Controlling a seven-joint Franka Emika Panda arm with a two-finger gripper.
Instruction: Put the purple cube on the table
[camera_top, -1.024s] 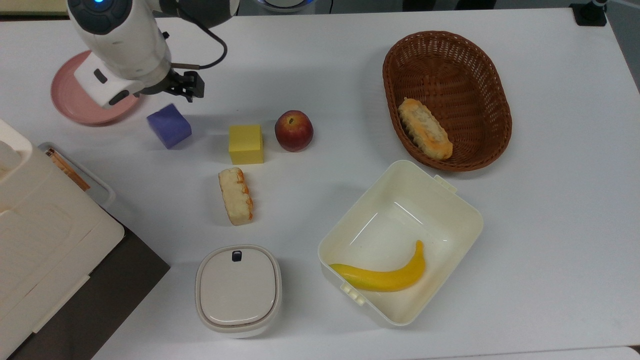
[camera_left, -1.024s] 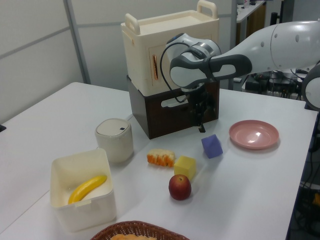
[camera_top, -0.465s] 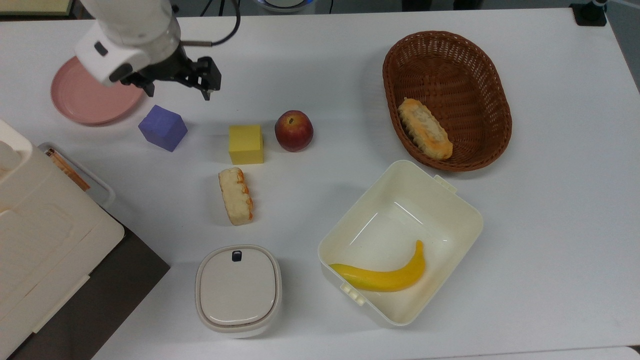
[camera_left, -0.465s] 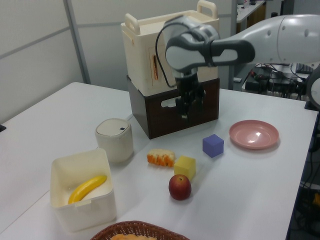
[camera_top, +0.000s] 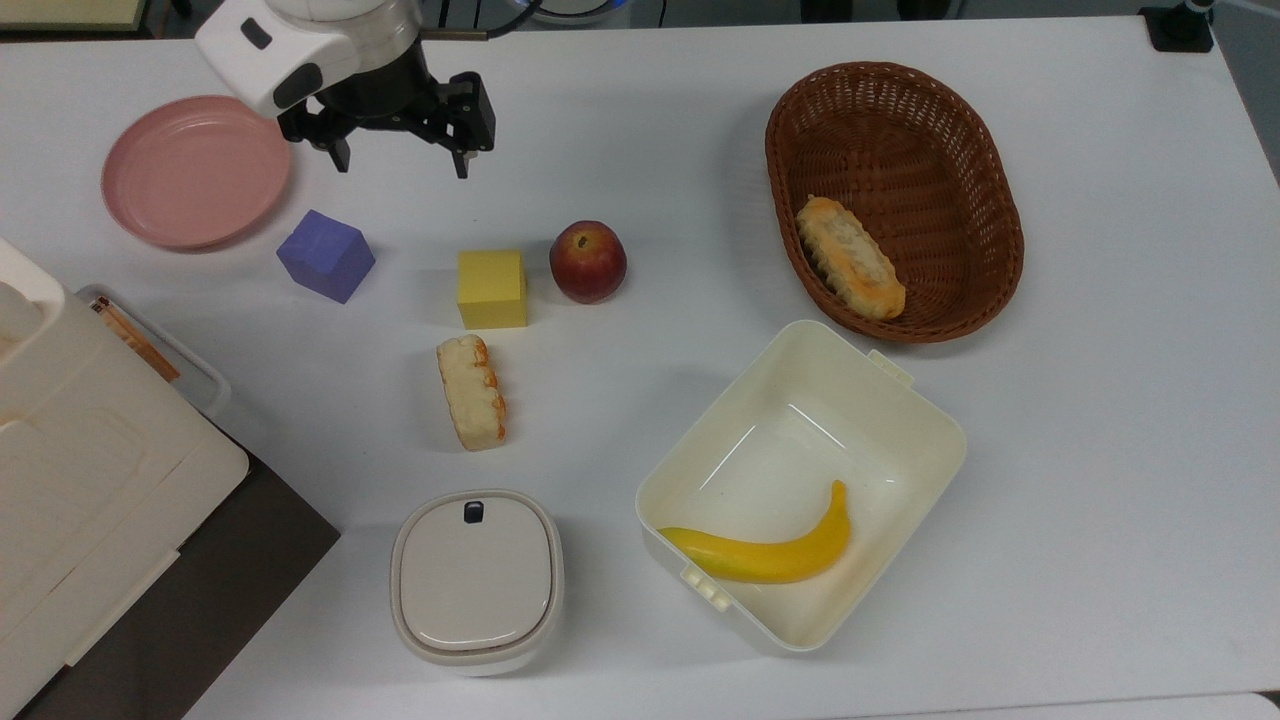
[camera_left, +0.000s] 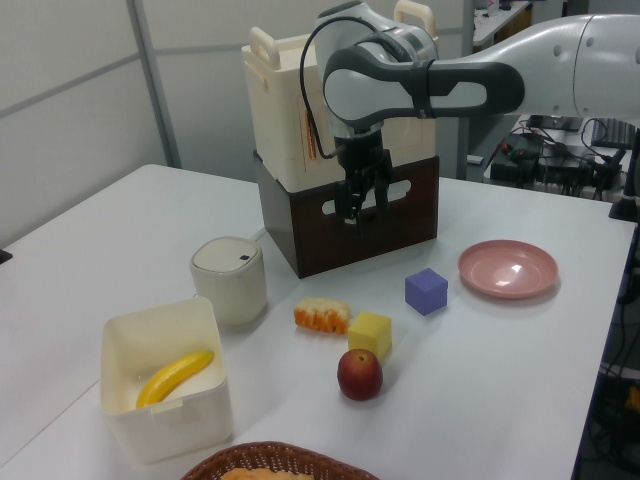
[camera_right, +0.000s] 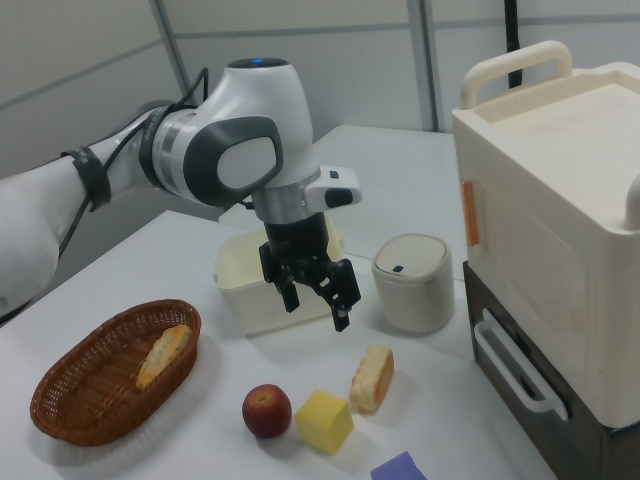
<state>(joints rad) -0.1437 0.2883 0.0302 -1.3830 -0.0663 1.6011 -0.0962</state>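
The purple cube (camera_top: 326, 255) (camera_left: 426, 291) rests on the white table (camera_top: 640, 180) between the pink dish and the yellow cube; its top edge shows at the bottom of the right view (camera_right: 398, 468). My gripper (camera_top: 400, 160) (camera_left: 362, 213) (camera_right: 316, 305) hangs open and empty in the air, well above the table, up and to the right of the purple cube in the top view. Nothing is between its fingers.
A pink dish (camera_top: 196, 170) lies left of the cube in the top view. A yellow cube (camera_top: 492, 288), an apple (camera_top: 587, 261) and a bread piece (camera_top: 471, 391) lie mid-table. A wicker basket (camera_top: 893, 200), an open box with a banana (camera_top: 800, 485), a lidded pot (camera_top: 476, 580) and a cream case (camera_top: 80, 440) stand around.
My gripper has let go of the purple cube, risen and moved toward the top view's right, away from it. The cube settled flat on the table and now lies still.
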